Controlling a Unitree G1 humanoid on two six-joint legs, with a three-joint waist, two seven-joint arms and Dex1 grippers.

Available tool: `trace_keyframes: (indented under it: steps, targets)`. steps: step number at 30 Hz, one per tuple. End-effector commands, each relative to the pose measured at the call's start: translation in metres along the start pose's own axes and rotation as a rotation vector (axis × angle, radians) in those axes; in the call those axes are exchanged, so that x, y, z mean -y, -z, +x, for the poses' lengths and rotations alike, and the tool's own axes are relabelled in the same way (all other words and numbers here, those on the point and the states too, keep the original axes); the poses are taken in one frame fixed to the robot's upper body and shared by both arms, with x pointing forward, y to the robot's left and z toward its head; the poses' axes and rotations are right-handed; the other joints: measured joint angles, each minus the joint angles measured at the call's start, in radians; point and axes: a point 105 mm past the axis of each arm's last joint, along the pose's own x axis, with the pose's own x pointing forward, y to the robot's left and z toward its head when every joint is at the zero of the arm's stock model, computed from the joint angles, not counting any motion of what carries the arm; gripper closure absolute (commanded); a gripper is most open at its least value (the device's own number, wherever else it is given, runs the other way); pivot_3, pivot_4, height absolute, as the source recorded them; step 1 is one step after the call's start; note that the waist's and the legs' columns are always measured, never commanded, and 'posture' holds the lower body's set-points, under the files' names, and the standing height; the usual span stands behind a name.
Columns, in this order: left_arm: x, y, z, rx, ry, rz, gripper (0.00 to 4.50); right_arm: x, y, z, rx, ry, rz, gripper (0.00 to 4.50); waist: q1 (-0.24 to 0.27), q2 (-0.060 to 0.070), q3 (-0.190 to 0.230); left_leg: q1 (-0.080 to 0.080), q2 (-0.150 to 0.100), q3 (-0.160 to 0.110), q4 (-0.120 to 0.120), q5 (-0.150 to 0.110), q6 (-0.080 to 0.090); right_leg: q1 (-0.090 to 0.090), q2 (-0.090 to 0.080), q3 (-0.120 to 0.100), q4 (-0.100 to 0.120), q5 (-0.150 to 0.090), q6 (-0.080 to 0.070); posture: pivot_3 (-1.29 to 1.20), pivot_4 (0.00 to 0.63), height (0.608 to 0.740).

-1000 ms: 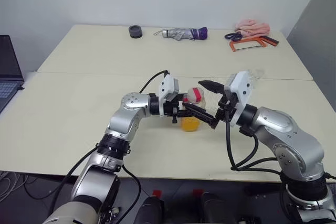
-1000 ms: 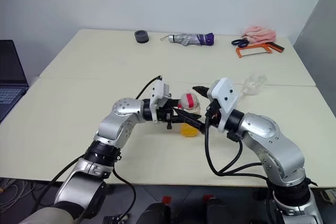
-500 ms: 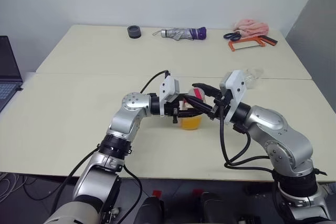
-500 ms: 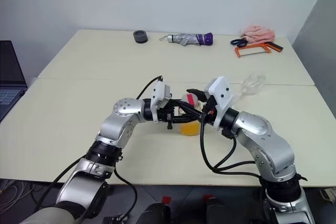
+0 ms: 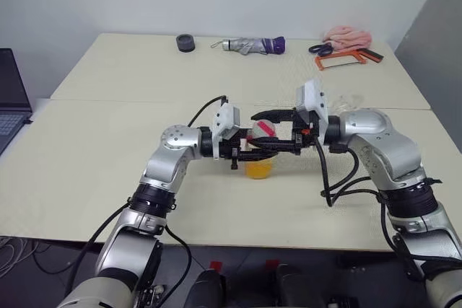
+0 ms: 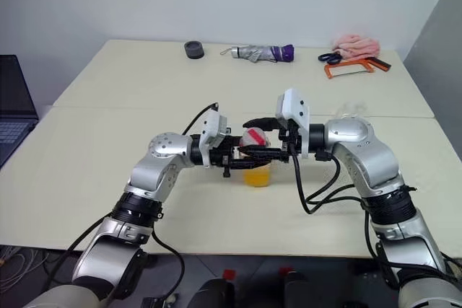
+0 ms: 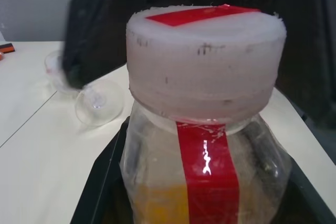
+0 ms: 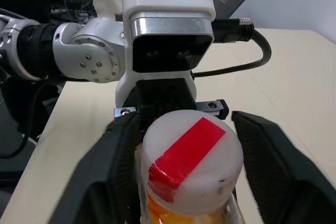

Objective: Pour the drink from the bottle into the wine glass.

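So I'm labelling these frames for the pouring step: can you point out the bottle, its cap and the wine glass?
bottle (image 7: 205,182): left wrist view, on the red label strip.
cap (image 8: 189,156): right wrist view, on the red band across its top.
wine glass (image 7: 98,108): left wrist view, on the rounded bowl, lying on the table.

The bottle (image 5: 260,151) stands between both arms, so the room around it is narrow: the left gripper (image 5: 254,151) is closed on its body, and the right gripper (image 5: 266,130) has one finger on each side of the cap (image 8: 190,152), with small gaps. The wine glass (image 7: 92,98) lies just behind. The table (image 5: 86,171) in front is free.
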Motion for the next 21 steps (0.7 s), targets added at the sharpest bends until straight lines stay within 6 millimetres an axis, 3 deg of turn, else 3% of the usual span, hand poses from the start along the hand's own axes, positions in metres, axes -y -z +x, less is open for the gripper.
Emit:
trace_keyframes:
  steps: [1,4,7,15,21]
  targets:
    - [-0.007,-0.018,-0.001,0.055,-0.051,0.045,2.68,0.003,-0.031,-0.019,0.134,0.185,-0.036,0.19,0.002,0.000,0.000,0.000,0.000,0.000,0.000,0.000,0.000,0.000,-0.001,0.000,0.000,0.000,0.000,0.00,0.150,0.740]
    - [-0.012,-0.017,-0.001,0.051,-0.089,0.044,2.68,-0.011,-0.041,-0.023,0.207,0.295,0.034,0.00,0.002,0.000,0.000,-0.002,0.000,-0.001,0.000,0.001,-0.001,-0.001,-0.002,0.000,0.000,0.000,0.000,0.00,0.150,0.740]
    - [-0.017,-0.015,0.000,0.041,-0.112,0.056,2.68,-0.023,-0.035,-0.015,0.182,0.395,0.059,0.00,-0.001,0.000,0.000,-0.002,0.000,-0.001,0.000,0.001,-0.001,-0.002,-0.001,0.000,0.001,0.000,0.000,0.00,0.150,0.740]
    - [-0.021,-0.015,0.011,0.051,-0.100,0.065,2.68,-0.024,-0.018,0.008,0.134,0.618,0.033,0.00,-0.002,0.000,0.000,-0.001,-0.002,0.000,0.000,0.001,-0.001,-0.002,0.003,0.001,0.002,0.000,0.000,0.00,0.150,0.740]
    - [-0.021,-0.016,0.013,0.054,-0.095,0.069,2.68,-0.017,-0.020,0.009,0.170,0.672,0.037,0.00,-0.003,0.000,0.000,-0.001,-0.002,0.001,0.000,0.001,-0.001,-0.003,0.003,0.001,0.001,0.000,0.000,0.00,0.150,0.740]
